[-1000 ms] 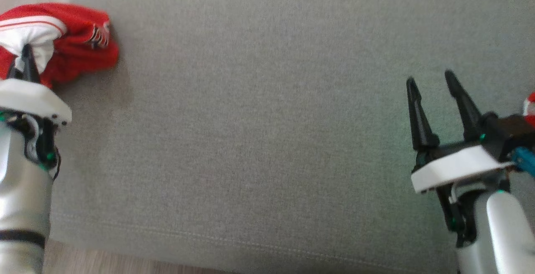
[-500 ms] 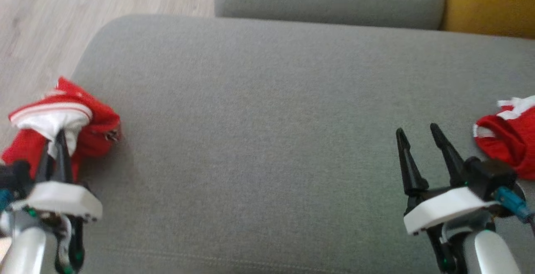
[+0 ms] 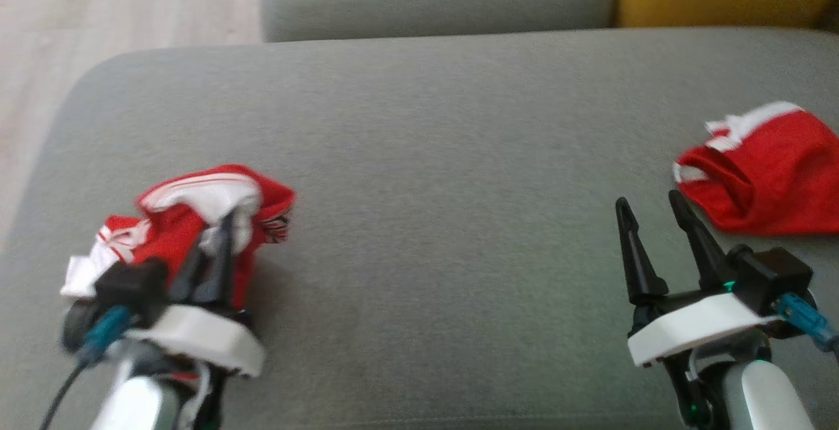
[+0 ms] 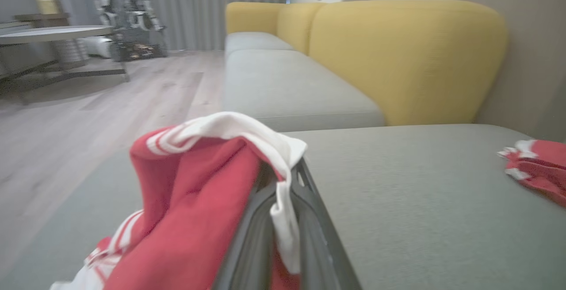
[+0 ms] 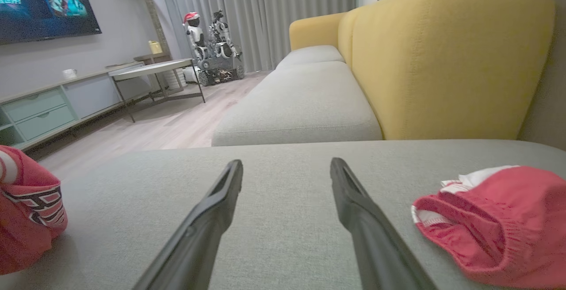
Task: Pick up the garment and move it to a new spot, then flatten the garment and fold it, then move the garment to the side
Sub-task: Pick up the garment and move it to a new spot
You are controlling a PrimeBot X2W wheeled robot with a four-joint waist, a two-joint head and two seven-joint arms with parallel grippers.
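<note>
In the head view you have two red-and-white garments and two grippers over one grey cushion [image 3: 446, 155]. Your left gripper [image 3: 219, 230] reaches forward low near the cushion's front left corner. Its jaws are closed tight on the garment [image 3: 174, 236], which bunches in a heap around the fingers. Your right gripper [image 3: 649, 199] points forward by the front right corner, jaws spread wide and holding nothing. The second garment [image 3: 767, 181] lies just beyond it at the right edge, clear of the fingers.

The left wrist view gives you the grip itself: a white hem pinched between the shut fingers, with red cloth draped down their left side. It adds a yellow backrest [image 4: 398, 60] and a table [image 4: 48, 33].

The right wrist view shows the spread fingers over bare cushion, the second garment to their right, the held garment at that view's left, plus a wall screen [image 5: 44, 2].
</note>
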